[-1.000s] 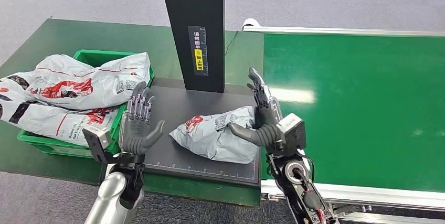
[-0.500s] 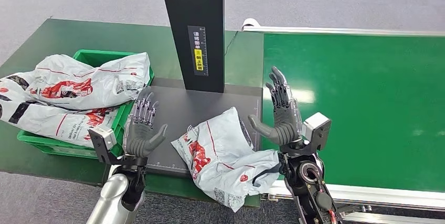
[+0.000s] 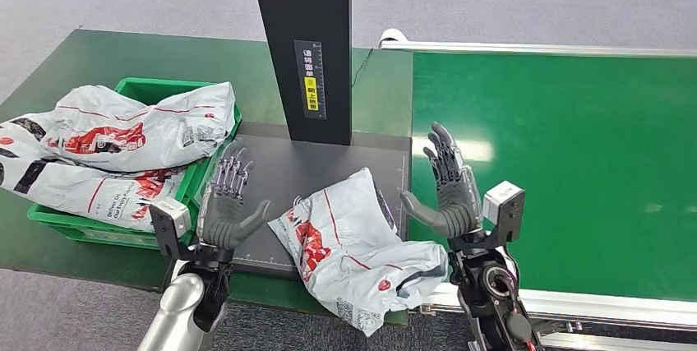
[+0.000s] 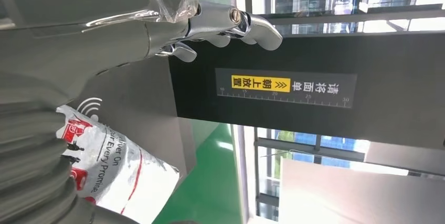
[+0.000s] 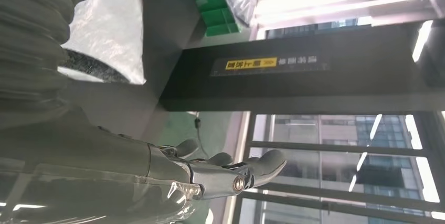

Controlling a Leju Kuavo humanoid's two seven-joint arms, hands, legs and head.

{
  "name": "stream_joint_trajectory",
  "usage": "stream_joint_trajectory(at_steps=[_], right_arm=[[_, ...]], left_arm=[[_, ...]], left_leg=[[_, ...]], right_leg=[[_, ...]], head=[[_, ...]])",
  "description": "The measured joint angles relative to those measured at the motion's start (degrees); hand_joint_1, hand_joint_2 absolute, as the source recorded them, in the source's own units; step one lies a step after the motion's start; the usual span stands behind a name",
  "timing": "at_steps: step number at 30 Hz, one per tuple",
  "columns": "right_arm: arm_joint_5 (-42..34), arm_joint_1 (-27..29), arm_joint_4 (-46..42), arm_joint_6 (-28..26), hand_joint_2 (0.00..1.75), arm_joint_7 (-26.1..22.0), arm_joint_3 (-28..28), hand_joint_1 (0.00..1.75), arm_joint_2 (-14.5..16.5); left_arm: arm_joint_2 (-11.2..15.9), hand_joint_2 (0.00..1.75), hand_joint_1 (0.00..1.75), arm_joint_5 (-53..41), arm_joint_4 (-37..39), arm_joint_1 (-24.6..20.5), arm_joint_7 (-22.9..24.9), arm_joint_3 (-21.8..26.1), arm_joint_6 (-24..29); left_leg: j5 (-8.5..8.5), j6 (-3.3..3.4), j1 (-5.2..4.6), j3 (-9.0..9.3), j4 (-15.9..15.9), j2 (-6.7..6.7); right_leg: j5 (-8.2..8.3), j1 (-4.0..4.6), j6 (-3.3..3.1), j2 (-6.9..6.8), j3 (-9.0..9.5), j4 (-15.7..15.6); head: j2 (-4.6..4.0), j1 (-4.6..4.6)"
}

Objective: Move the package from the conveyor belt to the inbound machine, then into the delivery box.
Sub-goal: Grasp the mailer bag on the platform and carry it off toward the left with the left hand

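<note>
While the package [image 3: 353, 244] overhangs the scanner plate [image 3: 316, 172], left hand [image 3: 228, 207] and right hand [image 3: 450, 191] flank it, fingers spread; the wrist views show the column's yellow label [image 4: 261, 83].

Green table [image 3: 99, 55] — scanner platform [image 3: 304, 170], bin [image 3: 144, 88].

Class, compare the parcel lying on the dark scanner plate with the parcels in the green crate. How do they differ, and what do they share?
The parcel on the plate lies alone, between the robot hands; the crate parcels are piled together. It hangs over the plate's near edge, while the crate parcels spill over the green crate's rim. It looks about as large as they do. All are grey-white plastic mailers with red print.
</note>
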Motion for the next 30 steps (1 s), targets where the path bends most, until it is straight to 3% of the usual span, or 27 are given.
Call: stream_joint_trajectory(at_steps=[7, 12, 19, 28, 30], right_arm=[[-0.09, -0.03, -0.06, -0.38, 1.75, 0.59, -1.09, 0.00, 0.00], [0.57, 1.16, -1.01, -0.69, 1.75, 0.59, -2.65, 0.00, 0.10], [3.08, 2.34, -1.16, -0.48, 1.75, 0.35, -6.25, 0.00, 0.92], [3.60, 3.83, -3.39, -1.37, 1.75, 2.35, -8.44, 0.00, 2.01], [3.60, 4.79, -4.65, -1.59, 1.75, 2.66, -8.95, 0.00, 2.09]], left_arm=[[0.62, 1.75, 0.00, -7.37, -0.31, -0.01, 0.50, -2.40, -1.36], [1.57, 1.75, 0.00, -18.71, 0.31, -0.73, 2.35, -6.12, -5.24], [1.66, 1.75, 0.00, -36.41, 6.83, -7.70, 8.88, -14.41, -6.88], [0.78, 1.75, 0.01, -45.97, 15.04, -13.92, 12.61, -24.53, -13.02], [0.44, 1.75, 0.76, -46.82, 16.09, -14.73, 12.95, -26.32, -13.69]], left_leg=[[0.00, 0.00, 0.00, 0.00, 0.00, 0.00], [0.00, 0.00, -0.01, -0.01, 0.00, -0.02], [0.01, 0.01, -0.01, 0.02, 0.01, 0.00], [0.01, 0.01, -0.01, -0.02, 0.01, -0.05], [0.00, 0.02, -0.02, -0.03, 0.01, -0.05]], right_leg=[[0.00, 0.00, 0.00, 0.00, -0.01, 0.00], [-0.01, -0.01, 0.01, -0.01, -0.03, -0.01], [0.02, -0.02, -0.01, 0.00, -0.01, -0.01], [0.00, -0.01, 0.01, -0.03, -0.02, -0.01], [0.00, -0.03, 0.02, -0.04, -0.01, -0.01]], head=[[0.00, -0.01], [0.00, 0.00], [0.00, 0.00], [0.00, 0.00], [0.00, -0.01]])
